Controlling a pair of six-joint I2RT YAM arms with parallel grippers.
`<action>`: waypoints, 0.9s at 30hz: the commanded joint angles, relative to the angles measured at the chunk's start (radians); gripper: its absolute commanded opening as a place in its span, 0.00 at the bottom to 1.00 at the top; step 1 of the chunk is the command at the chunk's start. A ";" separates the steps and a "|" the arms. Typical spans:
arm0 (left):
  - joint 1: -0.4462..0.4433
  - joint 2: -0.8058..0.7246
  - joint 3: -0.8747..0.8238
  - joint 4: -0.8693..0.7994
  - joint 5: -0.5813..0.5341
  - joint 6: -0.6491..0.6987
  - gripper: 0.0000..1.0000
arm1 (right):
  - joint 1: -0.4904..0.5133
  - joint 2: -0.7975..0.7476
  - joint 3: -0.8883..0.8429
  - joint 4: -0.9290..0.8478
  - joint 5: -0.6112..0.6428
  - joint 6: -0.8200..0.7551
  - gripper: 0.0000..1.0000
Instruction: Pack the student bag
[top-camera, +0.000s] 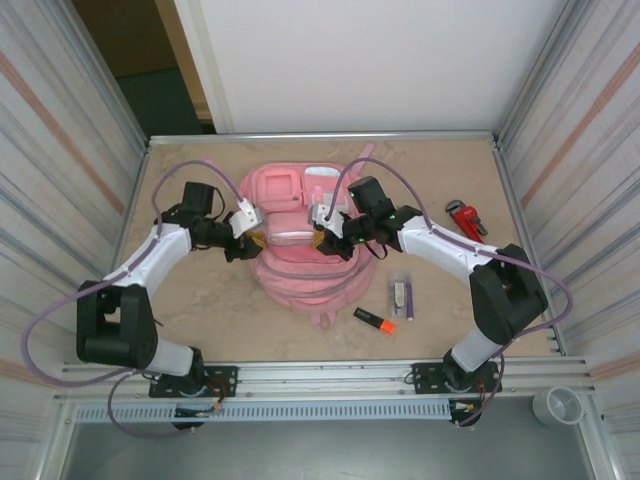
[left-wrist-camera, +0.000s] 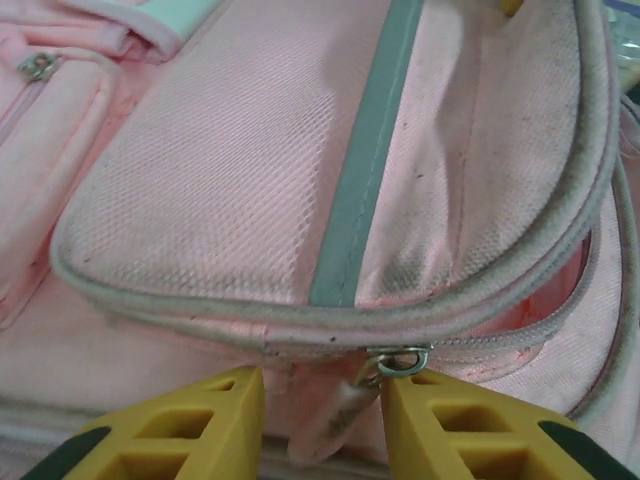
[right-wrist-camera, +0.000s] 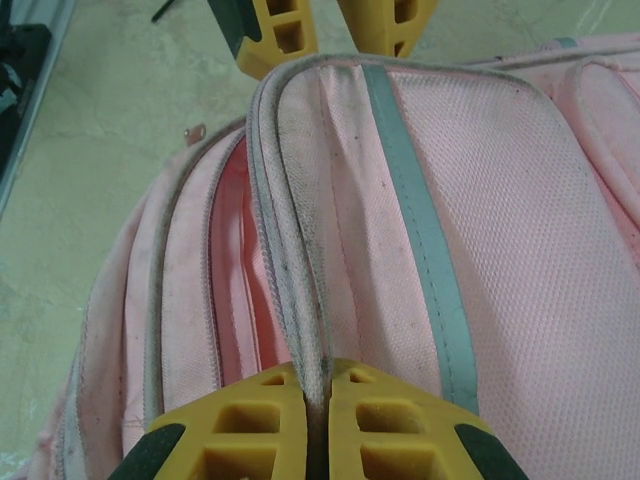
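From above: student bag (top-camera: 300, 270) flat mid-table, orange highlighter (top-camera: 375, 321) and red wrench (top-camera: 466, 217) to its right. Up close at left wrist: left gripper (left-wrist-camera: 322, 392) spread astride zip pull (left-wrist-camera: 336, 420). At right wrist: right gripper (right-wrist-camera: 318, 385) pinching bag's grey piping (right-wrist-camera: 298, 300)

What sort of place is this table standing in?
Probably a robot test cell: a left arm and right arm bolted to an aluminium rail, panel walls enclosing the table, a student bag as prop.

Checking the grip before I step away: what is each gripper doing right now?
Left gripper: open around the zip pull, not clamped.
Right gripper: closed, pinching the student bag's piped edge.
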 joint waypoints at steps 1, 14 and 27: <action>0.004 0.025 0.021 -0.059 0.119 0.103 0.31 | 0.004 0.013 0.043 0.010 -0.048 -0.016 0.00; 0.001 0.063 0.037 -0.021 -0.011 0.014 0.00 | 0.002 0.011 0.045 -0.009 -0.030 -0.041 0.00; 0.026 0.079 0.064 0.078 -0.152 -0.222 0.00 | 0.020 -0.018 0.006 -0.019 0.000 -0.123 0.00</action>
